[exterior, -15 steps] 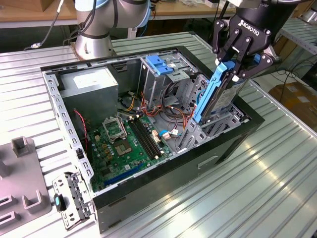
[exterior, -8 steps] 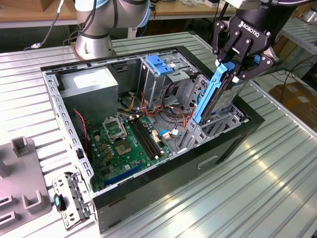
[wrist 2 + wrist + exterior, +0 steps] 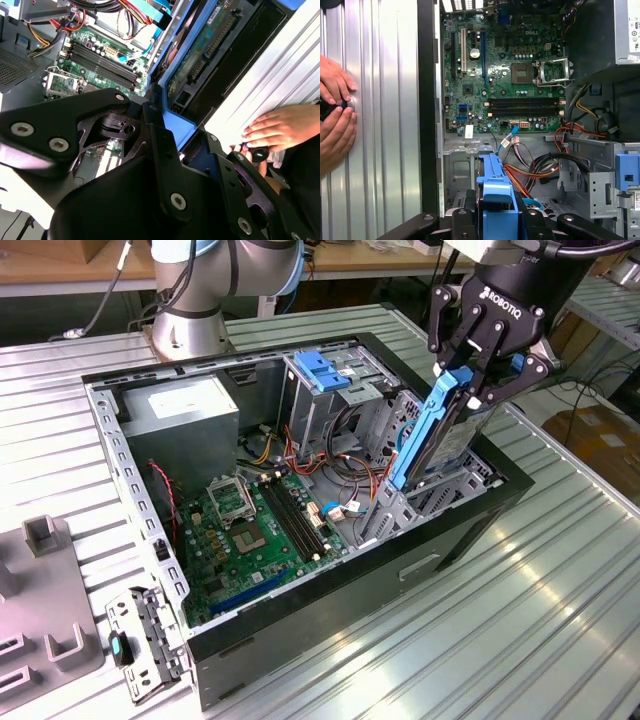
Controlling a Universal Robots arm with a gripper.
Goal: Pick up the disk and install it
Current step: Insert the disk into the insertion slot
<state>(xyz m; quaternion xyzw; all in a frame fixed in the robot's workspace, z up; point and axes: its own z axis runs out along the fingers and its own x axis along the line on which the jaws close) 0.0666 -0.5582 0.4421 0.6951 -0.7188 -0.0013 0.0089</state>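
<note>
Exterior view shows the disk [image 3: 448,435] tilted on edge, its lower end at the drive bay [image 3: 440,495] on the exterior view's right of the open computer case [image 3: 330,630]. The gripper [image 3: 472,380] is clamped on its upper end. The motherboard [image 3: 255,530] lies to the exterior view's left of the bay. In the first wrist view, a person's hands [image 3: 335,135] lie on the ribbed table [image 3: 385,125] beside the case.

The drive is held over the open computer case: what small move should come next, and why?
The end effector is shut on the flat silver-grey metal disk with blue plastic rails, which stands tilted, lower end at the metal drive bay of the open black computer case, not yet seated. So probably a slight push down along its tilt.
</note>
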